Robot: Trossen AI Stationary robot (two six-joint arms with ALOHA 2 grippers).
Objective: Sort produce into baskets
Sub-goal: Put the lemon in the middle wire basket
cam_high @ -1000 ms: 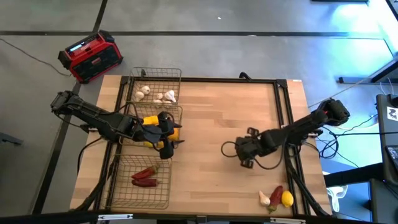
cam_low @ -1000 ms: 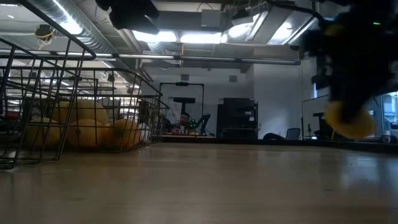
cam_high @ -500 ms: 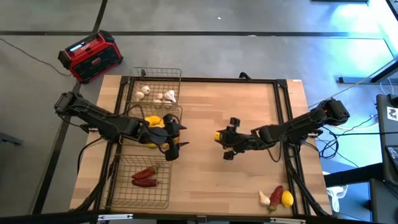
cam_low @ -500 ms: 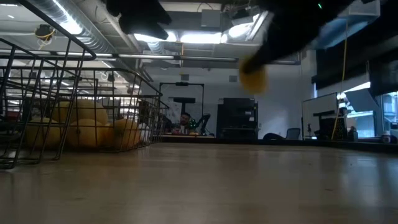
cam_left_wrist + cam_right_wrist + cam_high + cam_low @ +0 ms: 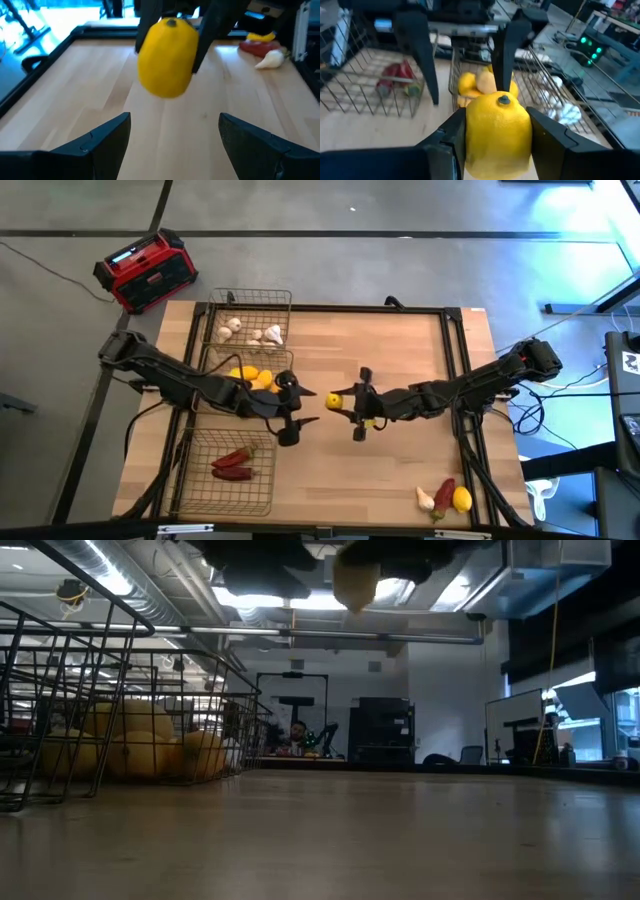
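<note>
Wooden tabletop (image 5: 400,340) under a metal frame, workshop dim beyond it, and the two arms met nose to nose at mid-table. The right gripper (image 5: 350,404) reached in from the right with a lemon (image 5: 333,401) pinched between its fingers, held clear above the wood; the low view showed that fruit (image 5: 355,582) hanging high off the surface. It looked like a handover, since the baskets all sat along the left edge, far from the right arm's base.

Facing it, the left gripper (image 5: 296,408) had its fingers spread wide, and its own wrist view showed the lemon (image 5: 167,56) just ahead of the gap, not yet between them. Nothing was in its grasp. The opening seemed set wide enough to take the fruit across its middle.

Along the left side, the far basket (image 5: 250,298) held garlic bulbs (image 5: 250,333), the middle basket (image 5: 285,358) held lemons (image 5: 249,377), and the near basket (image 5: 215,505) held red chili peppers (image 5: 232,465). So the carried fruit most likely belonged in the middle one, just behind the left gripper.

Near the right corner, still unsorted, lay a garlic bulb (image 5: 426,498), a chili (image 5: 444,495) and another lemon (image 5: 461,499), bunched together. Off the table at far left sat a red-and-black box (image 5: 146,269), no part of the sort.

The risk, as I judged it: a release before the left fingers closed would drop the lemon to roll on bare wood.
</note>
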